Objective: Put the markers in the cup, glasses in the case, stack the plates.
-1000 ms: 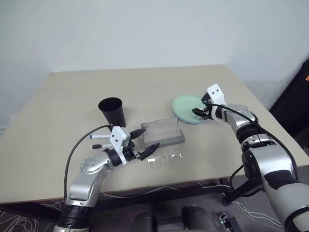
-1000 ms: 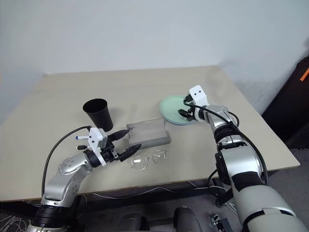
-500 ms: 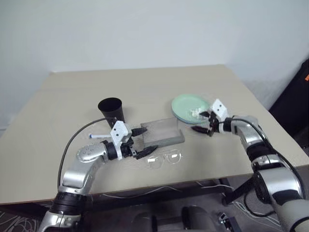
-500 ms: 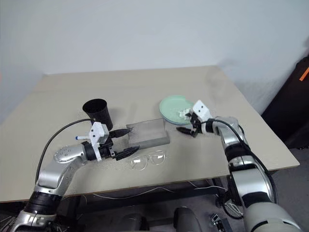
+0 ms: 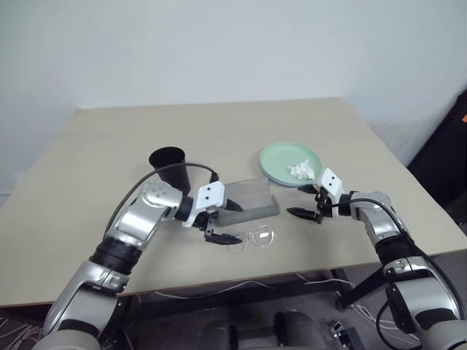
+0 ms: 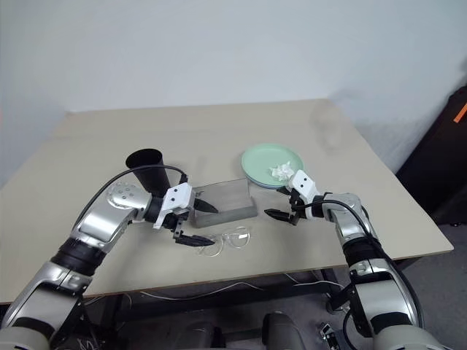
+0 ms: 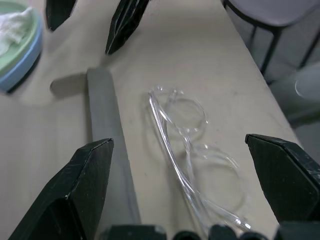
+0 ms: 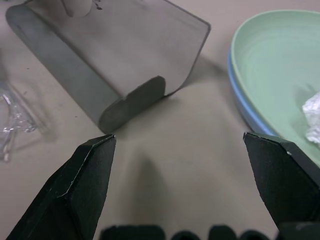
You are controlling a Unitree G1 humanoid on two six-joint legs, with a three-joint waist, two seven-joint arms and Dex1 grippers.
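The clear glasses [image 5: 252,237] lie near the table's front edge, just in front of the grey case [image 5: 249,197], which lies flat. My left gripper [image 5: 228,222] hangs open just left of the glasses, its fingers spread either side of them in the left wrist view, with the glasses [image 7: 192,152] untouched. The mint green plate [image 5: 281,158] rests on the light blue one. My right gripper [image 5: 305,203] is open and empty, low over the table between case and plates. The black cup [image 5: 169,168] stands upright behind my left arm. The markers are hidden.
A crumpled white wad [image 5: 301,170] lies on the green plate. The table's front edge [image 5: 241,273] runs close below the glasses. A dark object [image 5: 449,138] stands beyond the table's right side.
My left arm swung up and its gripper tilted downward toward the glasses. My right gripper drew back and down from the plates to beside the case, and the white wad now shows.
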